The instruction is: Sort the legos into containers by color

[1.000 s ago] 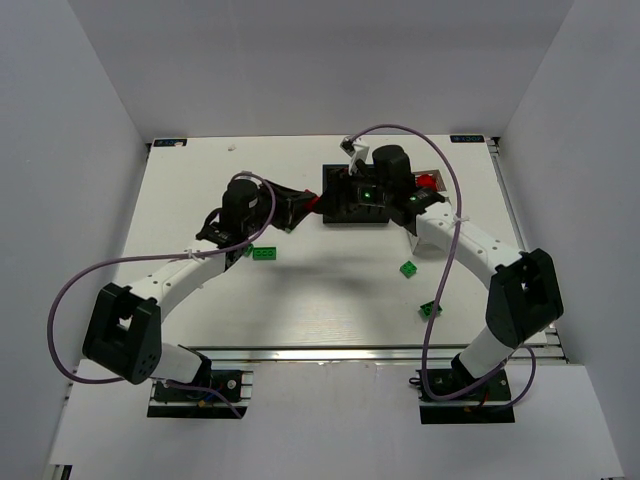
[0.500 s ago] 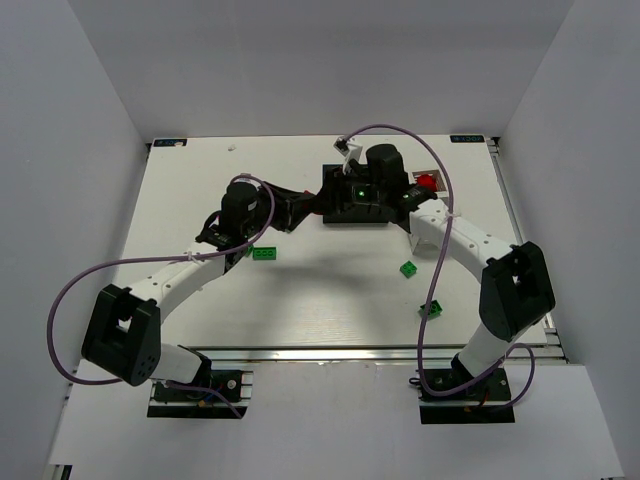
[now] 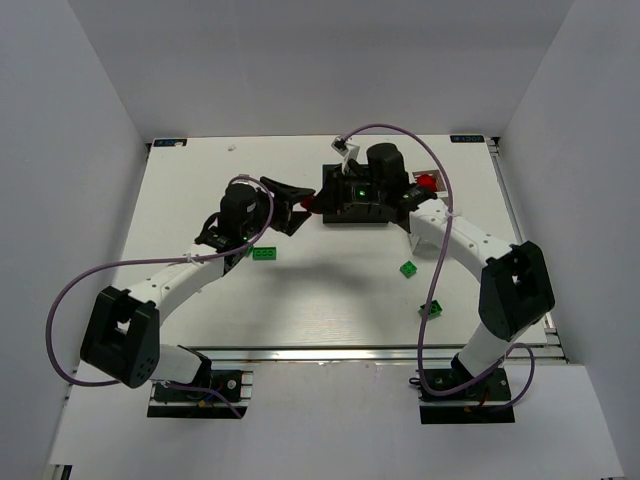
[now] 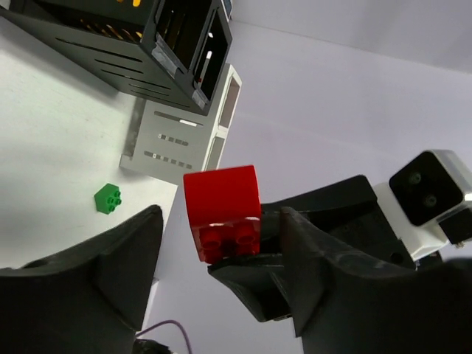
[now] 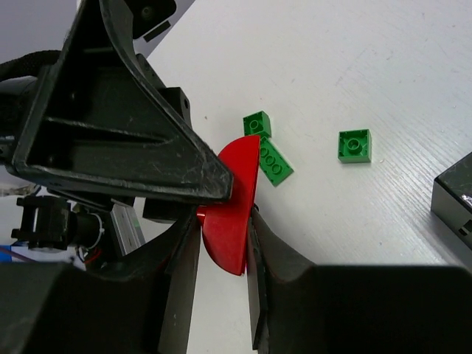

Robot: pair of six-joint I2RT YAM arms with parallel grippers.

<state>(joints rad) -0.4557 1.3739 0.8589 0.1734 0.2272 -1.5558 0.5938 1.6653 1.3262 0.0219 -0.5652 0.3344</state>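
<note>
Red brick (image 5: 232, 195): pinched in right gripper (image 5: 221, 232) above the table's (image 3: 200, 300) far middle. Left gripper (image 4: 220, 221) stands wide; back it straight off, avoiding snags.

We see a red brick (image 4: 221, 214) at centre, a green brick (image 4: 108, 198) lower left, a black box (image 4: 88, 37) upper left, a white slotted basket (image 4: 177, 140) beneath.

Tally | small green plastic bricks (image 3: 409, 268) on the white surface (image 3: 330, 310): five | red plastic bricks (image 3: 428, 181): two, one a rounded red brick (image 5: 232, 206) | black slotted box (image 4: 88, 51): one | white slatted basket (image 4: 181, 136): one | tools: two, left tool (image 4: 221, 247), right tool (image 5: 221, 265)
</note>
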